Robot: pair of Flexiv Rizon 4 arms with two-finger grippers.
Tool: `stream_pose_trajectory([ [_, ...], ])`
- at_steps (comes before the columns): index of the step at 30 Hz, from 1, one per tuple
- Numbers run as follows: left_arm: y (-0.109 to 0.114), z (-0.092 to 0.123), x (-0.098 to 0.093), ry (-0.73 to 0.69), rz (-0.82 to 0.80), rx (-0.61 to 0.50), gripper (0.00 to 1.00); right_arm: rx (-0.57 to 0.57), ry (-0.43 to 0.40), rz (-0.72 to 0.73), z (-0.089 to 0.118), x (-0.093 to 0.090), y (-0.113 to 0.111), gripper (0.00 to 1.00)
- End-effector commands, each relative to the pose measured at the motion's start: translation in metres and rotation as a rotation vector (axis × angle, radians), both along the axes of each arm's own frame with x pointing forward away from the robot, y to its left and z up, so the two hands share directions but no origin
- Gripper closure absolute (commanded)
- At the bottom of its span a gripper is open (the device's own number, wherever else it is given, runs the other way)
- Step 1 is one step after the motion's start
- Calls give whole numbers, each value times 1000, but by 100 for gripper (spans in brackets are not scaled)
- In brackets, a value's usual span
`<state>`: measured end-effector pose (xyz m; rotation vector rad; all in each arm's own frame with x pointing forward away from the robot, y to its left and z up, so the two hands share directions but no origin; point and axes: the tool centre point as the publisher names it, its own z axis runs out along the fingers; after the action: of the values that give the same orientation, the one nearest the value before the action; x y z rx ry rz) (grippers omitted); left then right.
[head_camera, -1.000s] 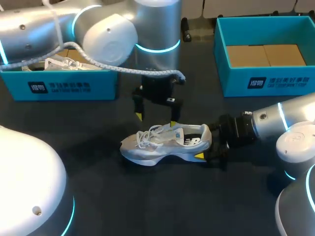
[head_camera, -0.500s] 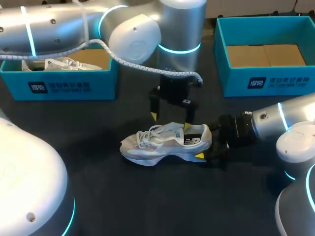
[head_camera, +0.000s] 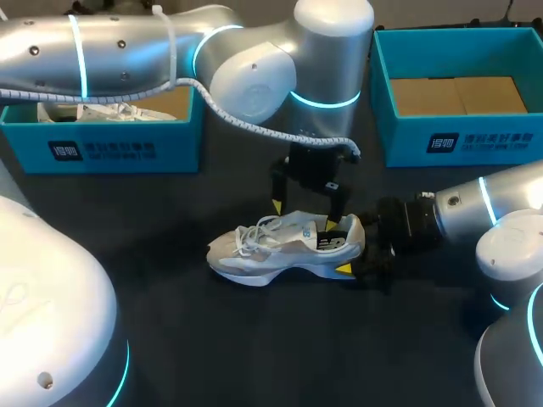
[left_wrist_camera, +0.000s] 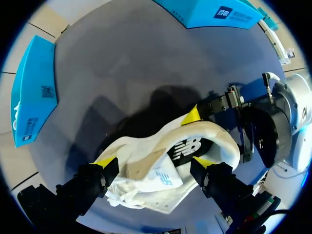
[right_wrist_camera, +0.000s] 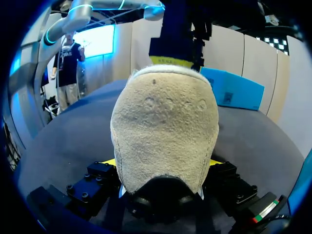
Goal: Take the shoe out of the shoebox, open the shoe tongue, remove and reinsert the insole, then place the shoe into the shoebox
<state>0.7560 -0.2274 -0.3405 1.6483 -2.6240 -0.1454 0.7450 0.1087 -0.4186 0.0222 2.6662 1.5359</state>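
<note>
Shoe [head_camera: 280,246] rests on its sole mid-tabletop [head_camera: 254,339], out of its box, toe to the left. At its right end the right pincer [head_camera: 355,254] is clamped on the heel. Just beyond, the left pincer [head_camera: 305,212] hangs spread wide over the collar, holding nothing. Opening the tongue [head_camera: 299,227] looks to be the step in hand. Next, the left pincer must descend and pinch the tongue.
</note>
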Motion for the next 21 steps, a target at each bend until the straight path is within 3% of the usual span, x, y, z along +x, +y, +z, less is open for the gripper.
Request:
stream_pose_trajectory([
  [1, -2, -9, 3, 8, 1, -2, 0, -5, 1, 0, 1, 1, 1, 100],
  [21, -2, -35, -10, 14, 66, 59, 0, -5, 1, 0, 1, 1, 1, 100],
])
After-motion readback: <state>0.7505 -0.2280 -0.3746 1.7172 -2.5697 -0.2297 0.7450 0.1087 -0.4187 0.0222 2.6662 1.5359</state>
